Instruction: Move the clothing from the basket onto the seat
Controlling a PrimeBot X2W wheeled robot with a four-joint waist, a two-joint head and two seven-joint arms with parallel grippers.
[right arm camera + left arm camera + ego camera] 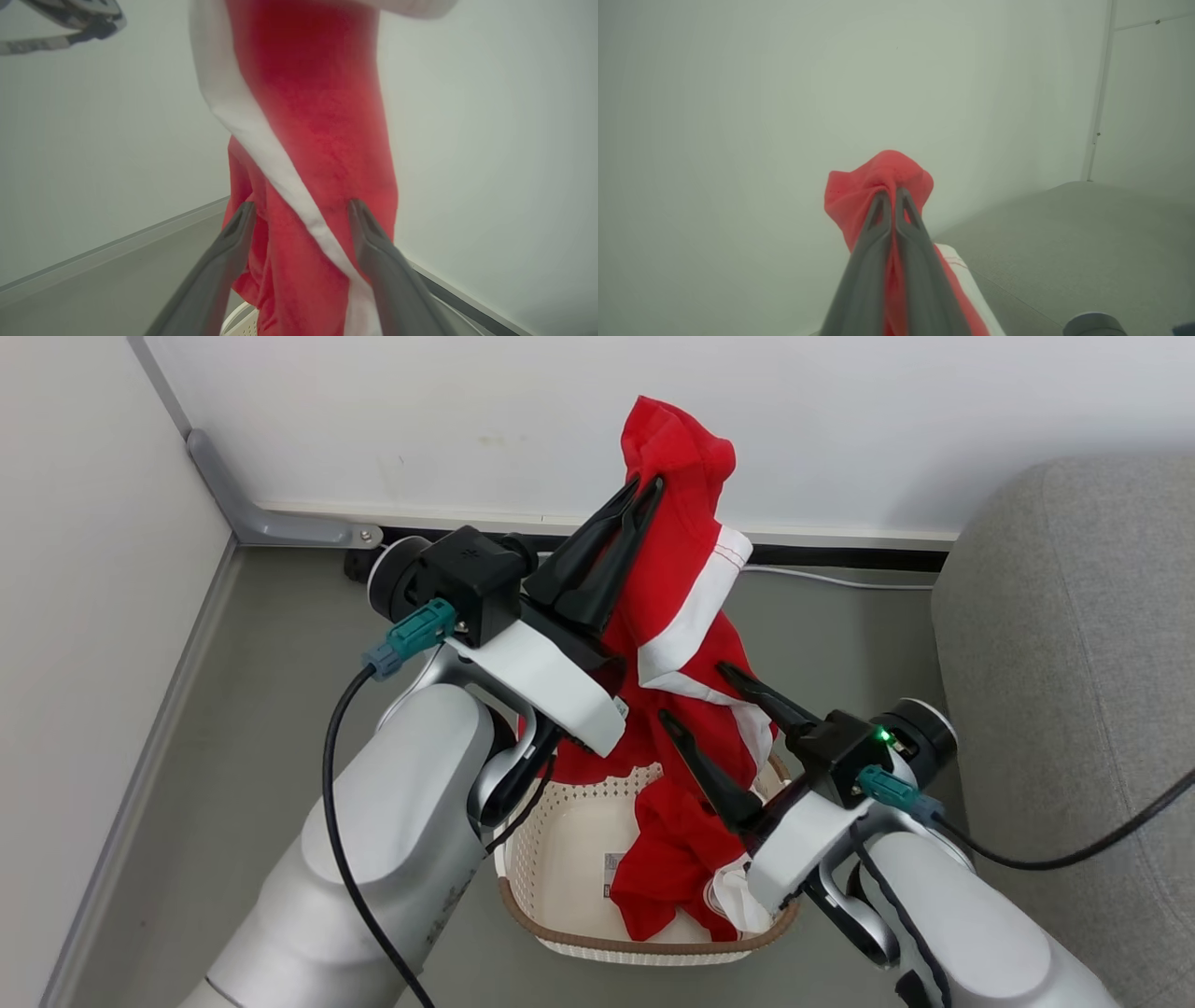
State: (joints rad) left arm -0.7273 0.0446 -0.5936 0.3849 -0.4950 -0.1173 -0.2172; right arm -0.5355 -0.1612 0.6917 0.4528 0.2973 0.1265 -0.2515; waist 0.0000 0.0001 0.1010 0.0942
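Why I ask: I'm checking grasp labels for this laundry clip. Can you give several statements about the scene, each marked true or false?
1. The left hand is shut on the red garment. True.
2. The right hand is clamped on the garment. False: it is open, fingers either side of the hanging fabric.
3. The basket stands on the sofa. False: it stands on the floor beside the sofa.
4. Red fabric reaches down into the basket. True.
5. The garment is plain red. False: it has white bands.
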